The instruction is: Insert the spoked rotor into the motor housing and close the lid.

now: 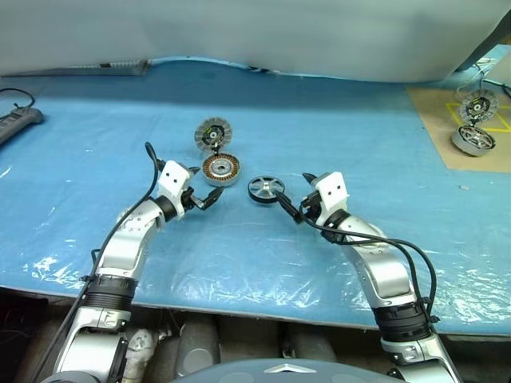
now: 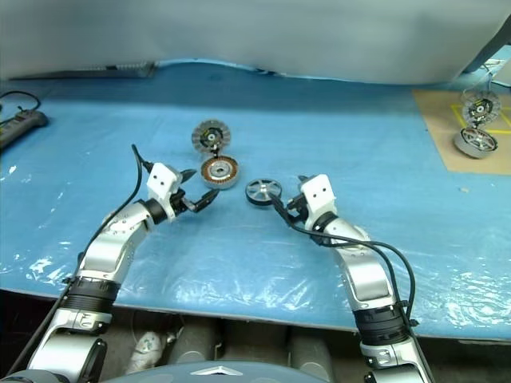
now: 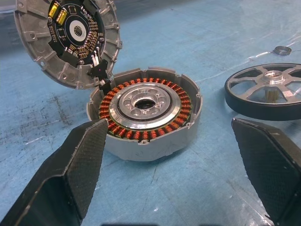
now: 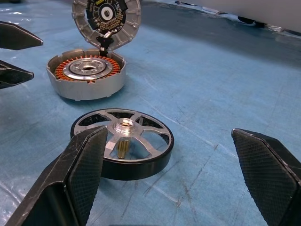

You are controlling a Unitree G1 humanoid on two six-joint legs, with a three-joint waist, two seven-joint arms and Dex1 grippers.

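Motor housing: shallow silver can with a copper winding ring, resting on the blue-covered tabletop; taken as landmark; no brand or label legible on it.
Lid: hinged at the housing's far edge, standing open and tilted up; inner face shows a dark circuit disc with yellow components; tiny white print there, too small to read.
Spoked rotor: lies flat just right of the housing, apart from it; dark rim, silver spokes, brass pin at the hub; unmarked.
Small dark ring: beyond the rotor, further from the housing.
Left hand: just left of and in front of the housing, fingers spread apart, holding nothing.
Right hand: right of the housing, just beside the rotor's near right edge, fingers spread apart, holding nothing.
Power strip: far left of the housing, at the tabletop's edge.
Second motor assembly: far right of the housing, on a brown board.
Open room: bare blue sheet all around the housing and rotor; front tabletop edge well nearer than the housing.
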